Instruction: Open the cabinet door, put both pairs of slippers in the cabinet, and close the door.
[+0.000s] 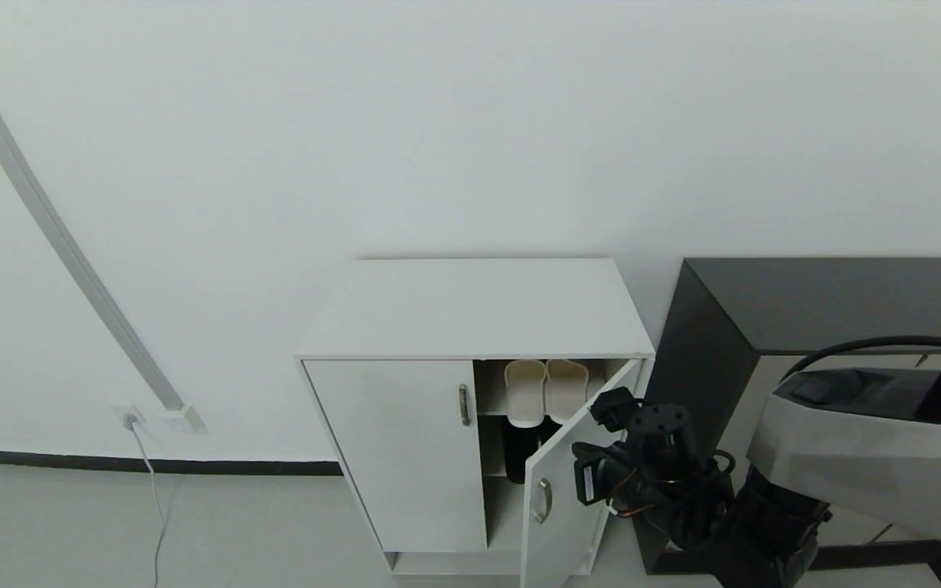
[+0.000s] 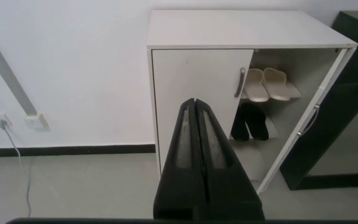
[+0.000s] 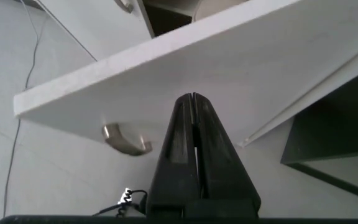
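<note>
The cabinet (image 1: 470,310) at centre looks like smooth, matt white laminate; its curved handles (image 1: 464,405) are brushed metal with a dull shine. The cream slippers (image 1: 526,392) look like smooth moulded foam or plastic. The right hand (image 3: 194,96) is matt black plastic.

The floor (image 1: 70,531) carries a white cabinet (image 1: 470,306) set against the wall, with a dark unit (image 1: 732,327) just beside it. A cable (image 1: 158,531) trails down onto the floor, well apart from the cabinet. The cabinet's top is bare. Inside, on the upper shelf (image 1: 491,411), a cream pair of slippers (image 1: 546,390) lies side by side, soles touching the board. On the shelf below (image 2: 275,132) lies a black pair (image 2: 250,121), likewise together.
</note>
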